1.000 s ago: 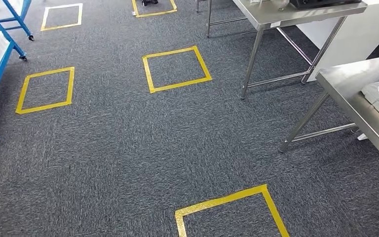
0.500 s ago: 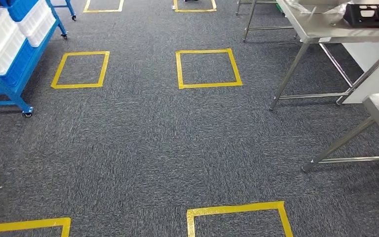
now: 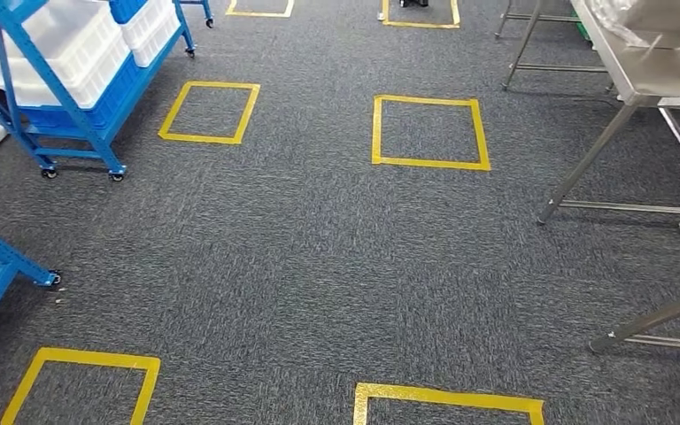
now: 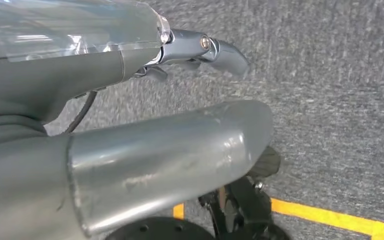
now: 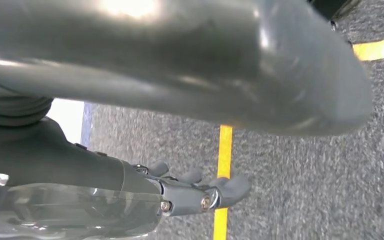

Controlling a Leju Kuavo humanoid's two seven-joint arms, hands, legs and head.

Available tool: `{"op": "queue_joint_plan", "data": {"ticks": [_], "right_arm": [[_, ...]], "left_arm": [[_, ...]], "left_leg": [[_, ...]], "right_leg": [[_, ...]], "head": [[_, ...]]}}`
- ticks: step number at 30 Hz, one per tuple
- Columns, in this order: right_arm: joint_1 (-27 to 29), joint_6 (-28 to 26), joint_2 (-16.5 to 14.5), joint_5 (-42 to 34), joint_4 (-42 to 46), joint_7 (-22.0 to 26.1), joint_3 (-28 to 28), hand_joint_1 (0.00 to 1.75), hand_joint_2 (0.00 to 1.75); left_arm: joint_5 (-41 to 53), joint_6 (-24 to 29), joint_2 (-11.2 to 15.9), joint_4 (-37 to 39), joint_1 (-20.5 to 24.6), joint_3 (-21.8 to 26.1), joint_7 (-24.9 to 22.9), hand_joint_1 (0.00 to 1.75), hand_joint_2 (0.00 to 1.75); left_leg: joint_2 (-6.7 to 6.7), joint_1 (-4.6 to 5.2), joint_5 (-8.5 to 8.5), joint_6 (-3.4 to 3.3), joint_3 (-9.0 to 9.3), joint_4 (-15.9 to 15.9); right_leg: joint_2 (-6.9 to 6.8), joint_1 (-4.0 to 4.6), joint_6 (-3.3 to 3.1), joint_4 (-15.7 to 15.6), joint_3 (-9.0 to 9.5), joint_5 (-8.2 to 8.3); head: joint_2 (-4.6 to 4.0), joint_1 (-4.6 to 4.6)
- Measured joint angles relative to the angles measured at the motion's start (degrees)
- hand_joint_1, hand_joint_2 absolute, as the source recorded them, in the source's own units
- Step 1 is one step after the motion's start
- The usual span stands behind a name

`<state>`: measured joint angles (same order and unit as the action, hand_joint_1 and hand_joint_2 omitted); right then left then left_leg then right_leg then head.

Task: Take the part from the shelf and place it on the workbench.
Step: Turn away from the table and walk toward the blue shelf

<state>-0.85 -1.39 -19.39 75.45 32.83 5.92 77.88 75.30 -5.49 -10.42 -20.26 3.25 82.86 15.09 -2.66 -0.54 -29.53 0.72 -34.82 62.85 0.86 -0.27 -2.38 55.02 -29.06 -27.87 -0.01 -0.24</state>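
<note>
Up at the far left of my head view stands the blue wheeled shelf (image 3: 69,106), loaded with white bins (image 3: 57,49); which part I am after I cannot tell from among them. Opposite, at the far right, a steel workbench (image 3: 651,75) carries something under clear plastic wrap. Between them runs grey carpet (image 3: 319,257) marked with yellow tape squares (image 3: 429,131). My left hand (image 4: 180,95) hangs over the carpet, empty, thumb and fingers apart. My right hand (image 5: 190,130) hangs likewise, holding nothing, fingers spread from the thumb, a yellow tape line beneath it.
</note>
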Motion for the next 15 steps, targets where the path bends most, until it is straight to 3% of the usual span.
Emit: {"op": "queue_joint_plan", "data": {"ticks": [2,3,4,5,7,9,12,14,15], "right_arm": [[0.2,0.1,0.0,0.2,0.0,0.0,0.2,0.0,0.0],[0.2,0.1,0.0,0.2,0.0,0.0,0.3,0.0,0.0],[0.1,0.1,0.0,0.2,0.0,0.0,0.4,0.0,0.0],[0.1,0.1,0.0,0.2,0.0,0.0,0.4,0.0,0.0],[0.1,0.2,0.0,0.3,-0.1,0.0,0.5,0.0,0.0],[0.0,0.1,0.2,0.5,-0.2,0.1,0.7,0.0,0.0],[-0.6,0.1,0.2,0.8,-0.3,0.1,0.9,0.0,0.0],[-0.7,0.1,0.2,0.9,-0.3,0.1,0.9,0.0,0.0],[-0.7,0.1,0.2,1.0,-0.4,0.1,0.9,0.0,0.0]], "left_arm": [[0.1,0.0,0.0,0.0,0.2,0.0,0.0,0.0,0.0],[0.1,0.0,0.0,0.0,0.1,0.0,0.0,0.0,0.0],[0.1,0.0,0.1,0.0,0.1,0.0,0.0,0.0,0.0],[0.1,0.0,0.1,0.0,0.0,0.0,0.0,0.0,0.0],[0.1,-0.1,0.1,0.1,0.0,0.0,-0.1,0.0,0.0],[0.2,-0.1,0.0,0.1,0.0,0.0,-0.1,0.0,0.0],[0.2,-0.1,0.0,0.2,-0.1,0.0,-0.2,0.0,0.0],[0.2,-0.1,0.1,0.2,-0.1,0.0,-0.2,0.0,0.0],[0.2,-0.1,0.1,0.2,0.0,0.0,-0.2,0.0,0.0]], "left_leg": [[1.73,-0.31,-3.45,0.66,-3.79,7.4],[1.99,-0.56,-4.08,1.0,-5.07,9.8],[2.21,-0.82,-3.58,1.35,-5.33,10.3],[2.53,-1.11,-2.05,1.7,-4.39,8.4],[4.15,-1.5,1.61,2.38,-0.59,1.1],[5.1,-1.47,2.95,1.93,1.59,-3.1],[3.94,-1.06,2.69,0.18,1.47,-3.3],[3.04,-0.96,2.84,-0.67,1.52,-3.5],[2.56,-0.9,2.94,-1.0,1.51,-3.6]], "right_leg": [[-1.7,0.08,-0.07,0.0,0.2,-0.25],[-2.5,0.07,0.02,0.1,0.23,-0.44],[-3.27,0.0,0.19,0.3,0.3,-0.68],[-3.98,-0.13,0.45,0.5,0.44,-0.99],[-5.31,-0.33,1.29,1.3,0.75,-1.92],[-6.2,-0.2,2.18,2.2,0.89,-2.86],[-6.93,-0.38,2.99,2.4,1.22,-3.32],[-5.44,-0.78,3.37,4.2,0.69,-4.92],[-4.08,-0.88,3.41,6.8,-0.57,-6.6]], "head": [[0.01,-0.19],[0.01,-0.25],[0.0,-0.28],[0.0,-0.33],[0.0,-0.37],[0.01,-0.29],[0.01,-0.03],[0.0,0.08],[0.0,0.15]]}}
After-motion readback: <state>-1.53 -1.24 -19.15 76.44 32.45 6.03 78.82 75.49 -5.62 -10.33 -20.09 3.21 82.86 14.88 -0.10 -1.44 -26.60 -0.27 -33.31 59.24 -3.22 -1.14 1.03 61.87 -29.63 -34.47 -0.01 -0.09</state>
